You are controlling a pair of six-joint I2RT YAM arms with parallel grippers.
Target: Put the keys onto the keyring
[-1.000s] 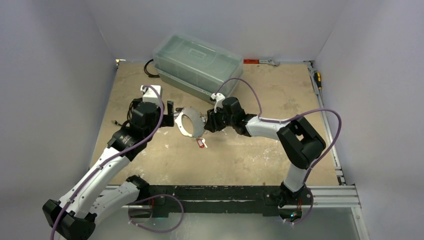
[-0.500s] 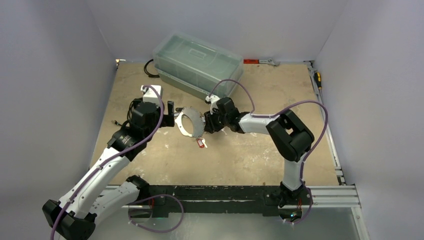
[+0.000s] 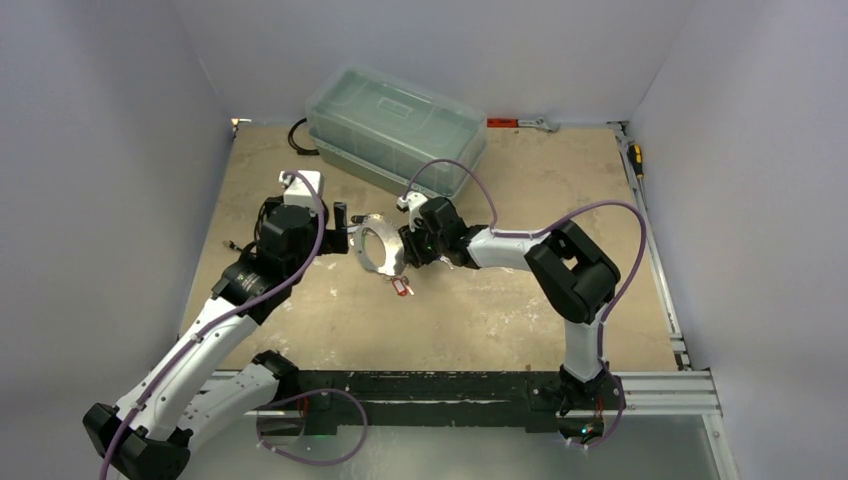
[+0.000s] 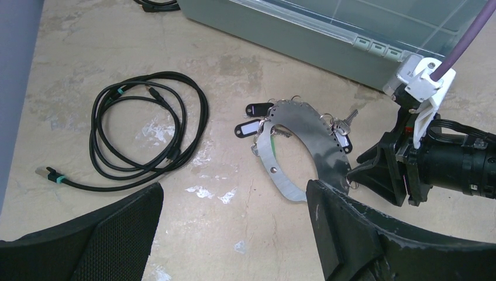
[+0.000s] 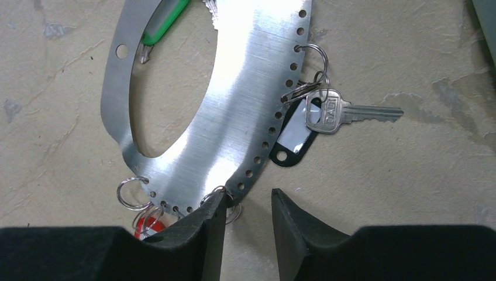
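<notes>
Right wrist view: my right gripper point(image 5: 248, 205) has its jaws a narrow gap apart, bare table point(image 5: 409, 193) showing between them, one fingertip right at the keyring point(image 5: 234, 117) rim. The silver key point(image 5: 345, 112) hooked on that rim reads "DADI", and the black tag point(image 5: 295, 140) with it has a blank white label. My left gripper point(image 4: 234, 193) is spread wide, holding nothing. The keyring sits tilted between both grippers.

The scuffed beige surface point(image 3: 480, 310) carries a clear lidded plastic box point(image 3: 395, 125) at the far middle. A coiled black cable point(image 4: 146, 126) lies left of centre. Black-tagged keys point(image 4: 248, 120) and a plain silver key point(image 5: 351, 111) lie near the middle.
</notes>
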